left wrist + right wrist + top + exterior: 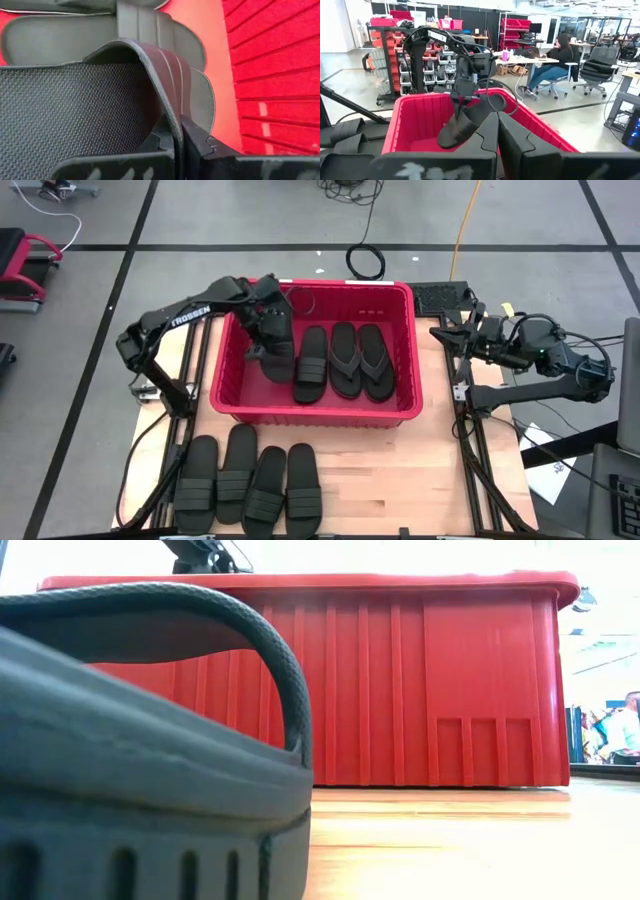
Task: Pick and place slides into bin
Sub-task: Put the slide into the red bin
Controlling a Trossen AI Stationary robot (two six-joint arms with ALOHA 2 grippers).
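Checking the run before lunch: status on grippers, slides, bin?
Left gripper shut on a band slide, inside the bin. Right gripper shut, empty, parked right of the bin. Three slides binned, four on the table. Nothing in the way.

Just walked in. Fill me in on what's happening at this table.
The left gripper is shut on a black sandal by its strap, holding it inside the red bin. Three sandals already lie in the bin; four more wait in a row on the table. The right gripper is shut and parked beside the bin.
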